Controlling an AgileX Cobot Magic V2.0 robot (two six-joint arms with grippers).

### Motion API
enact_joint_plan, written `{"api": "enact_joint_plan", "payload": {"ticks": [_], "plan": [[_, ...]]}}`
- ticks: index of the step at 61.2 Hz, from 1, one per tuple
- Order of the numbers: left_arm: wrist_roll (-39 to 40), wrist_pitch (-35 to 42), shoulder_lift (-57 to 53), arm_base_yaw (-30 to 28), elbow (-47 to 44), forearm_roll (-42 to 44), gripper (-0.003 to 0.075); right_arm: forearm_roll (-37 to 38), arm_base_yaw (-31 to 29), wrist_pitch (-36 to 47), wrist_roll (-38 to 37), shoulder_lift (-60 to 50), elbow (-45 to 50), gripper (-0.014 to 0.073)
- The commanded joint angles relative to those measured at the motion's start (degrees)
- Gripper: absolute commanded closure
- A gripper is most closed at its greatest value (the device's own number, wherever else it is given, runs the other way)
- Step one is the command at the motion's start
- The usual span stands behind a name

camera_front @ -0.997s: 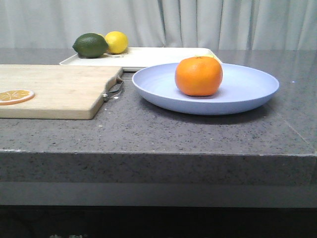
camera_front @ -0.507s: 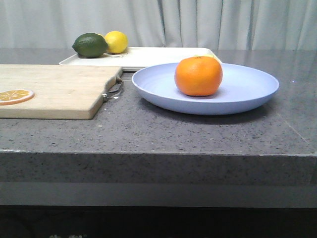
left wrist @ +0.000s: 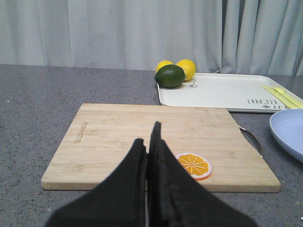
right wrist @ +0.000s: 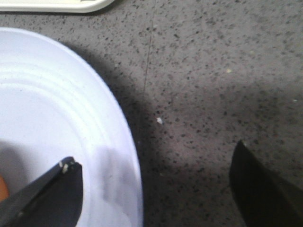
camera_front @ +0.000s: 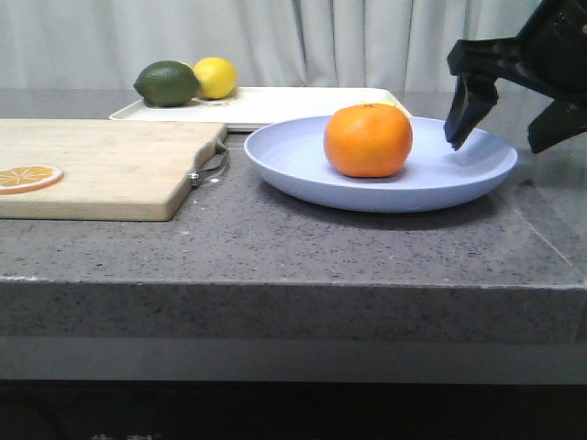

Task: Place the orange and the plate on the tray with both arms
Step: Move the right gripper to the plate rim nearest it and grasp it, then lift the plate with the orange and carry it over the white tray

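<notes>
Grey speckled worktop (camera_front: 275, 247), pale curtain behind. Plate (camera_front: 459, 170) near worktop front edge, right of centre; orange (camera_front: 368, 140) resting on plate. Tray (camera_front: 275, 105) just behind plate, toward rear edge. Right pincer (camera_front: 503, 139) spread wide, straddling plate's right rim: one finger over plate, other outside. Left pincer (left wrist: 147, 142) pressed together, empty, above cutting board (left wrist: 142, 137).

The right pincer (camera_front: 495, 137) is matte black, built of angular, faceted plates that taper into two wedge-shaped fingers (right wrist: 52, 191) — one tip shows small pale scuffs along its edge. The left pincer (left wrist: 147, 142) is the same flat black, its two fingers slim, blade-like and pointed — no cables or markings show.
</notes>
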State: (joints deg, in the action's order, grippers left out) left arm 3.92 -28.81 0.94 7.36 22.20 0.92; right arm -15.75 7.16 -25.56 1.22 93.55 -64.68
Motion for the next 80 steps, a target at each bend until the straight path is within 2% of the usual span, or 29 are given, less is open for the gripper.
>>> {"api": "enact_joint_plan", "payload": {"ticks": [1,13,23,33,46,66,80], "plan": [[0.43,4.77,0.76,-0.01,1.57,-0.44,0.0738,-1.42,-0.02,2.06,0.36,-1.72,-2.14,0.0075],[0.43,4.77,0.76,-0.01,1.57,-0.44,0.0738,-1.98,-0.02,2.50,0.36,-1.58,-2.14,0.0456],[0.43,4.77,0.76,-0.01,1.57,-0.44,0.0738,-3.07,-0.02,2.17,0.36,-1.58,-2.42,0.0671],[0.43,4.77,0.76,-0.01,1.57,-0.44,0.0738,-3.74,-0.02,-1.66,0.36,-1.58,-5.12,0.0660],[0.43,4.77,0.76,-0.01,1.57,-0.44,0.0738,-6.22,-0.16,-12.28,0.36,1.16,-17.31,0.0660],[0.43,4.77,0.76,-0.01,1.57,-0.44,0.0738,-14.93,-0.16,-17.58,0.36,14.46,-43.78,0.0655],[0.43,4.77,0.76,-0.01,1.57,-0.44,0.0738,-15.73,-0.16,-21.39,-4.31,30.07,-66.10,0.0655]]}}
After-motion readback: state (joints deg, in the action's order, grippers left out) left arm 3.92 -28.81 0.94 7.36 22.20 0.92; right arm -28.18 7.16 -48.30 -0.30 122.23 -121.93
